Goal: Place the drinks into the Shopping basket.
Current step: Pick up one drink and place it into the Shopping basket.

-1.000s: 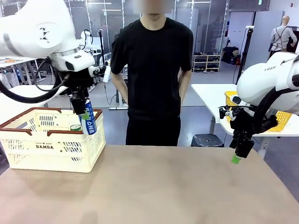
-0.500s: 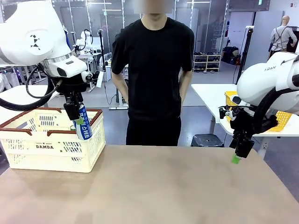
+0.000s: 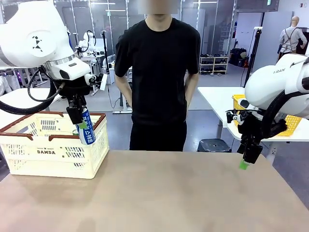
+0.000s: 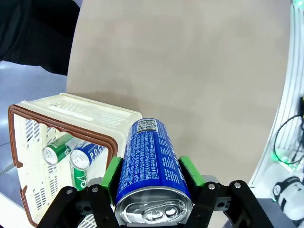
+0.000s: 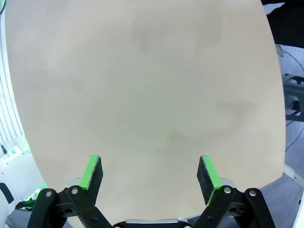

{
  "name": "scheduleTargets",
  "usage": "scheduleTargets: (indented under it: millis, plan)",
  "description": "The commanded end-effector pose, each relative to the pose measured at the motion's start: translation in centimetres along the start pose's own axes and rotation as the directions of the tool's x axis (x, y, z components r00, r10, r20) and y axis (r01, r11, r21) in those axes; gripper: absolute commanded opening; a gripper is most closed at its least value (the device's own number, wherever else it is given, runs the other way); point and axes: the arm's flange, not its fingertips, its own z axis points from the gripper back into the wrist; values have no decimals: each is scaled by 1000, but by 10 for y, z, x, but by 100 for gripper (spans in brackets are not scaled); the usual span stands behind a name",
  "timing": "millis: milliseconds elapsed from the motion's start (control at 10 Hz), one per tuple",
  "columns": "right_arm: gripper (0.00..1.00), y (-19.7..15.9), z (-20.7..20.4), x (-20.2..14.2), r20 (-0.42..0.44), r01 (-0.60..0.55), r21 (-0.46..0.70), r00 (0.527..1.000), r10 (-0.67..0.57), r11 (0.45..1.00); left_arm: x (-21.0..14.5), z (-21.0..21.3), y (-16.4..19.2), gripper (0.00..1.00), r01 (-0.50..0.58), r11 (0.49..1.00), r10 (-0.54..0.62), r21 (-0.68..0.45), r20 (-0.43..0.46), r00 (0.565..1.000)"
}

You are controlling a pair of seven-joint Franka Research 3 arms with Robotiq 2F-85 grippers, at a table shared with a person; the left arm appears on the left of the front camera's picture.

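Over the near right corner of the Shopping basket, left end effector clamping a blue can between its green pads, tilted, low end hanging at the brown rim, with two green cans and another blue can already lying inside. Risking, if released here, a knock on the rim and a tumble out onto the table, or a hard landing on the three cans below. Right end effector hanging with fingers wide apart and empty at the far right table edge.

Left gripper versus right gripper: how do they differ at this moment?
The left gripper is shut on a blue can above the shopping basket; the right gripper is open and holds nothing. The left hangs over the basket's near corner, the right over bare table. Both have green pads.
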Motion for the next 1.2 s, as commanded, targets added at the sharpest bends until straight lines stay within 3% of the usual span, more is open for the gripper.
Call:
scheduleTargets:
  millis: [0, 300, 700, 1100]
  plan:
    - [100, 1, 0, -1, 0, -4, 3, 1000, 4, 1000, -4, 6, 19, 60, -29, 997, 28, 76, 5, 1000]
    - [100, 1, 0, -1, 0, -4, 3, 1000, 4, 1000, -33, 29, 86, 60, -153, 986, 151, 64, 42, 988]
    - [100, 1, 0, -1, 0, -4, 3, 1000, 4, 1000, -76, 33, 167, 60, -186, 982, 185, 26, 21, 982]
    - [100, 1, 0, -1, 0, -4, 3, 1000, 4, 1000, -126, 29, 191, 60, -173, 985, 172, -23, -37, 984]
